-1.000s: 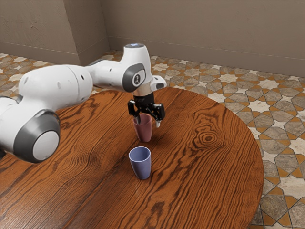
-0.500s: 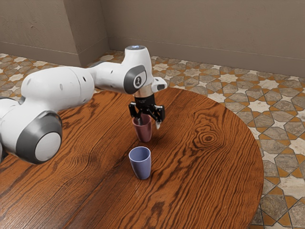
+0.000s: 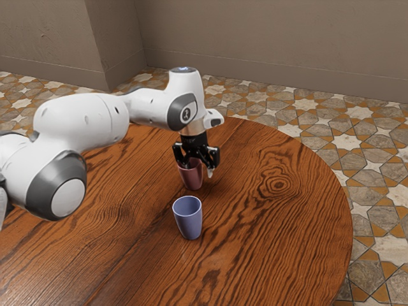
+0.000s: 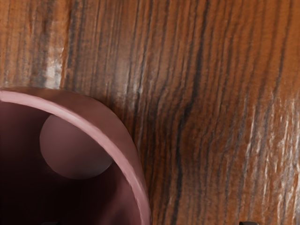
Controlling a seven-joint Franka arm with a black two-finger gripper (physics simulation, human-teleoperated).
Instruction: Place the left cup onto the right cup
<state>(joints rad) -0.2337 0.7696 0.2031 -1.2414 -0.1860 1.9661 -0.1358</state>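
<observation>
1. Mauve cup [image 3: 192, 177]: is standing upright on the round wooden table [image 3: 280, 223], mouth upward and long axis vertical. It is being taken as the cup to be lifted.
2. Gripper [image 3: 194, 162]: is being held straight down over the mauve cup by the Franka arm [image 3: 95, 127]. Its fingers are spread at rim height, and nothing is being pinched.
3. Blue cup [image 3: 187, 218]: is standing upright near the mauve cup but apart from it, on the side closer to the exterior camera. It is being judged the destination.
4. Deciding relation: the mauve cup is lying directly beneath the gripper, though not centred. In the wrist view the cup's wall [image 4: 123, 140], not its middle, is running under the hand. A grasp on the wall, one finger inside and one outside, is therefore being judged likely.
5. Views compared: the exterior view is supplying both cups, their spacing and the finger spread. The wrist view is supplying the cup's empty interior, its pale floor and the wood grain just beside the rim.
</observation>
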